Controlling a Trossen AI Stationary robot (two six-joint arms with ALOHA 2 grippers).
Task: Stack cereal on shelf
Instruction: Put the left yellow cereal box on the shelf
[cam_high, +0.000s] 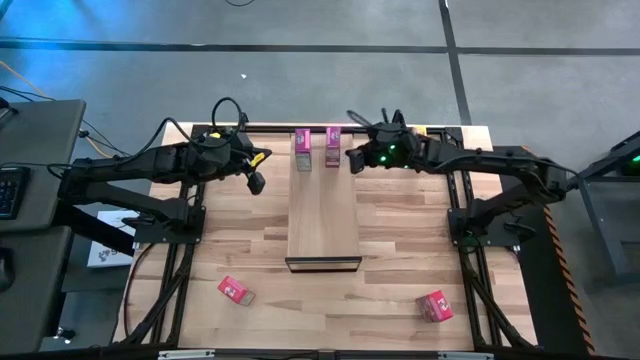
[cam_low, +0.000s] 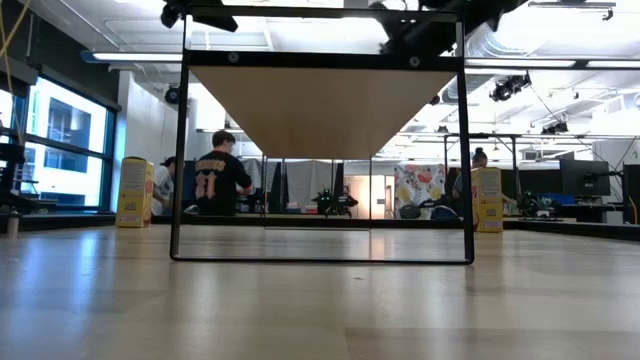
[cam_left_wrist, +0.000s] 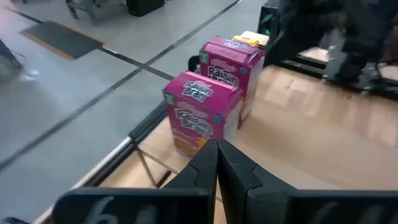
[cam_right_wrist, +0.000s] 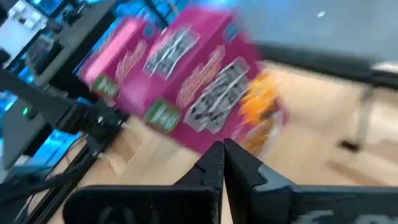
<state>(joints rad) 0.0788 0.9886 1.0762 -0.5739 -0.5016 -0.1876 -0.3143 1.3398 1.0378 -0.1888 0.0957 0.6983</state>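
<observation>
The shelf (cam_high: 323, 215) lies lengthwise down the middle of the bench (cam_high: 400, 240), its dark metal frame (cam_high: 323, 264) at the 6 o'clock end. In the low view that frame (cam_low: 320, 140) stands upright with the pale plank (cam_low: 325, 110) seen from below.

At the shelf's 12 o'clock end stand 2 magenta-pink cereal boxes (cam_high: 302, 148) (cam_high: 333, 146), upright, side by side with a small gap between them. The left wrist view shows both (cam_left_wrist: 200, 109) (cam_left_wrist: 231, 68) at the bench's far edge, the second one behind the first. 2 red-pink boxes lie on the bench toward 6 o'clock, well apart: one (cam_high: 236, 291) at about 7 o'clock of the shelf, the other (cam_high: 435, 305) at about 5 o'clock. In the low view 2 yellow boxes stand upright far back, one (cam_low: 134, 192) to each side (cam_low: 486, 200) of the frame.

The left gripper (cam_high: 256, 182) hovers at 9 o'clock of the magenta-pink pair, apart from them; in its wrist view its jaws (cam_left_wrist: 217, 163) are pressed together on nothing. The right gripper (cam_high: 353, 156) is just beside the right-hand magenta-pink box, at its 3 o'clock; its jaws (cam_right_wrist: 223, 163) are likewise closed together, and the magenta-pink boxes (cam_right_wrist: 199, 87) fill its view, blurred.

People (cam_low: 220, 180) stand in the room beyond the bench.
</observation>
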